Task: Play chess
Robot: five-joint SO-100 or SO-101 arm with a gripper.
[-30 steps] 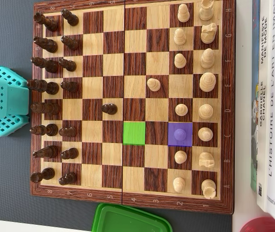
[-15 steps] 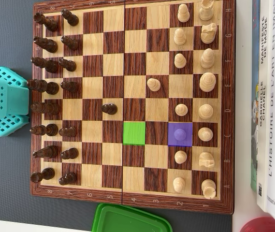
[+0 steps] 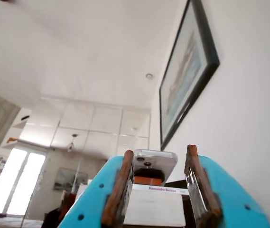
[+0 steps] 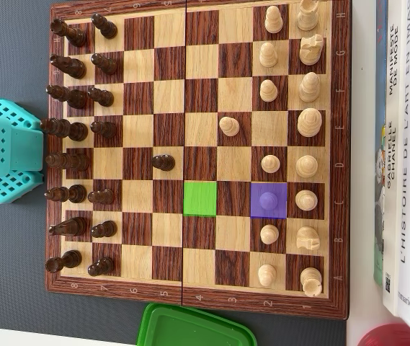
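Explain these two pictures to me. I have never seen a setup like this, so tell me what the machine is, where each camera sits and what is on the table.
The machine is a small robot arm with a two-finger gripper. One camera rides on its wrist: that view is tilted up at a room's ceiling and a framed picture on the wall, with the gripper's two turquoise fingers rising from the bottom edge. They stand apart with nothing between them.

The other camera looks straight down at a wooden chessboard. Dark pieces line the left side, light pieces the right. One dark pawn and one light pawn have advanced. A green square and a purple square are coloured in; the purple one covers a light pawn. The turquoise block at the left is part of the robot. Books lie at the right and a green lid below.
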